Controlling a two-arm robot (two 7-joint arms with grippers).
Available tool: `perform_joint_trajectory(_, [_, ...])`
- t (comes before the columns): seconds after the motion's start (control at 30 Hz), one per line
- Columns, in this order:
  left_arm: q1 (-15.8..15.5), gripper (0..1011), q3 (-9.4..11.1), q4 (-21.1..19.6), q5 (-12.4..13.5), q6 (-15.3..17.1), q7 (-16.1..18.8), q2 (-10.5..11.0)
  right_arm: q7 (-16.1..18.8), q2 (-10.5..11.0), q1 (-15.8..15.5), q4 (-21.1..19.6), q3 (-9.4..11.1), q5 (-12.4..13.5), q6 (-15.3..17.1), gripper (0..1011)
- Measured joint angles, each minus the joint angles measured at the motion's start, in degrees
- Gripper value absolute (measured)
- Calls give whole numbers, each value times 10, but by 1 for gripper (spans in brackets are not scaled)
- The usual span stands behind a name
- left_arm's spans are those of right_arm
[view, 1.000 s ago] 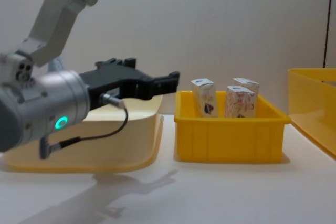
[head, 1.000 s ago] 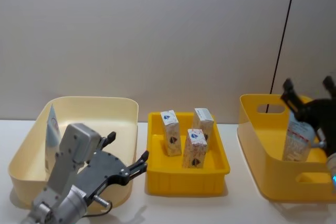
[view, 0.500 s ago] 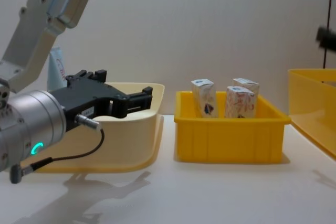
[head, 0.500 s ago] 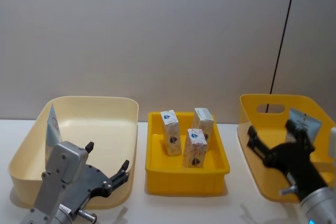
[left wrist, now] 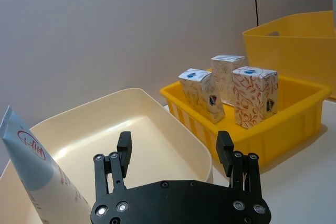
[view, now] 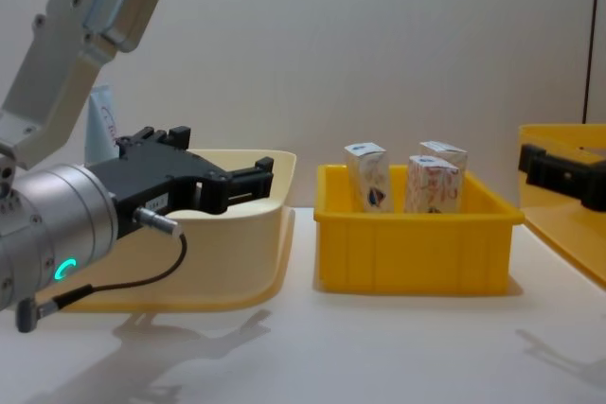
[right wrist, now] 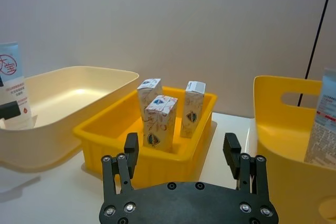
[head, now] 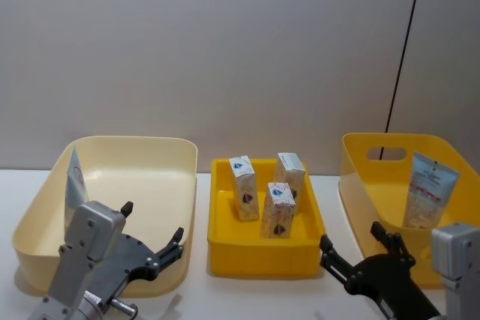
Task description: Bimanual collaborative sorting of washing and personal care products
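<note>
Left tool (head: pixel 152 221) and right tool (head: pixel 350 236) both spread empty; converging on small white orange-patterned cartons (head: pixel 278 211) risks collision or toppling one.

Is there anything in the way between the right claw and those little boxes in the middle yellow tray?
Only the near wall of the yellow tray stands between the open right gripper and the three cartons. They rise above its rim, so nothing visible blocks them from above.
</note>
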Motion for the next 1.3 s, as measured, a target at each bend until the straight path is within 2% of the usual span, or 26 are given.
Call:
perform_joint_trajectory(0.77, [0, 1003, 0, 0, 0, 0, 0, 0, 0, -5, 5, 4, -1, 2, 10, 1001])
perform_joint_trajectory(1.03, [0, 1003, 0, 0, 0, 0, 0, 0, 4, -18, 33, 26, -5, 3, 23, 1001])
perform_joint_trajectory(1.3, [0, 1003, 0, 0, 0, 0, 0, 0, 12, -33, 76, 64, -14, 2, 40, 1001])
